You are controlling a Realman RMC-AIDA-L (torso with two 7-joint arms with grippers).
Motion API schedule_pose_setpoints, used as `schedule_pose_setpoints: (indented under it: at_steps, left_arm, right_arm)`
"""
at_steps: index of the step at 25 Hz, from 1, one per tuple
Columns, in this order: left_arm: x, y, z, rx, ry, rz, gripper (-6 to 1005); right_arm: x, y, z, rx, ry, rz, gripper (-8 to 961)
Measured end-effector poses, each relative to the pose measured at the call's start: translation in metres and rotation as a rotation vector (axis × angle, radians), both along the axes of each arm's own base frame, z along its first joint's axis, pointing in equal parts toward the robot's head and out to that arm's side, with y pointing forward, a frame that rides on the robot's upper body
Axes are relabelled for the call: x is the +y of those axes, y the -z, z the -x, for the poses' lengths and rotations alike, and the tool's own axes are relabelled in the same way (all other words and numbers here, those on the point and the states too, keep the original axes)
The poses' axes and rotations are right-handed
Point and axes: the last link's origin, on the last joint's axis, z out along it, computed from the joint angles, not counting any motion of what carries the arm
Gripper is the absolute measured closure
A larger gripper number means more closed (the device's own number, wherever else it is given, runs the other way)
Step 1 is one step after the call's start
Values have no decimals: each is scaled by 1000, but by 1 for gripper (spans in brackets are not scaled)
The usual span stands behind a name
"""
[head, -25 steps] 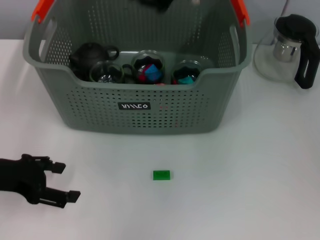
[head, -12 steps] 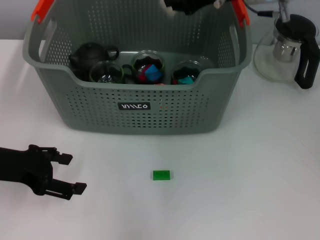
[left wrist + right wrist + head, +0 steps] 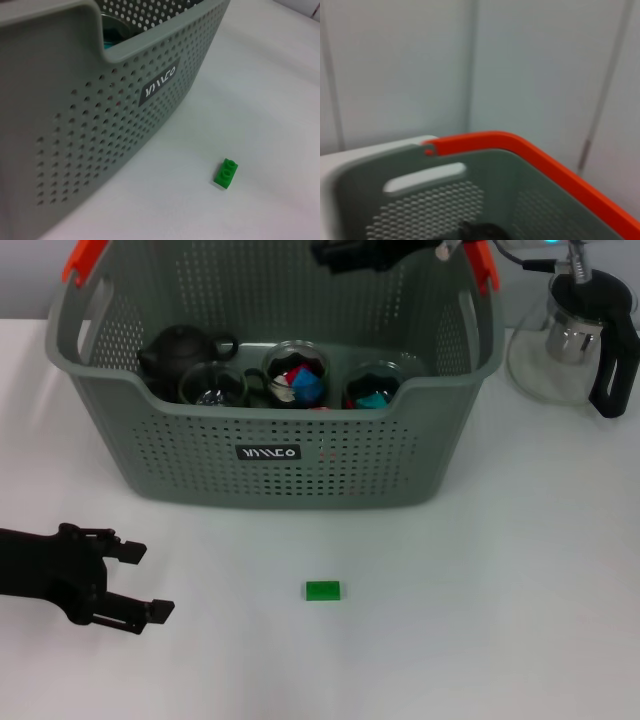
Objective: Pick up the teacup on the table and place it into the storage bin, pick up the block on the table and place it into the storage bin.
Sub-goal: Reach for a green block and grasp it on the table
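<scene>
The green block (image 3: pixel 322 590) lies flat on the white table in front of the storage bin (image 3: pixel 270 455); it also shows in the left wrist view (image 3: pixel 226 173), a little out from the storage bin's labelled wall (image 3: pixel 100 125). My left gripper (image 3: pixel 148 581) stands open low over the table, left of the block and well apart from it. Three glass teacups (image 3: pixel 297 375) stand inside the bin beside a black teapot (image 3: pixel 180 348); no teacup shows on the table. My right gripper (image 3: pixel 345 252) hangs above the bin's back rim. The right wrist view shows the orange handle (image 3: pixel 520 150).
A glass pitcher (image 3: pixel 575 335) with a black handle stands on the table right of the bin. White table surface stretches around the block and to the front right.
My left gripper has slid right, toward the block, and stays open. The right arm has shifted above the bin's back rim. Block and bin have not moved.
</scene>
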Motion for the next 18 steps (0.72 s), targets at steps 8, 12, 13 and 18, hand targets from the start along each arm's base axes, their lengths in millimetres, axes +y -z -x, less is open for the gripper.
schedule_pose_setpoints:
  at_steps: [8,12,13,18]
  left_arm:
    - [1,-2,1,3,-2,-8,65]
    - [1,-2,0,0,-4,-10,65]
    - [1,-1,0,-3,-4,-9,65]
    - [1,1,-1,-6,-4,-8,65]
  right_arm:
    - [-61,-18,13,-64,-190,209,84]
    - [-89,-8,7,-171,-211,388,14]
    - [-93,-2,5,-200,-204,423,17]
    - [-104,44,-3,-403,-154,506,34]
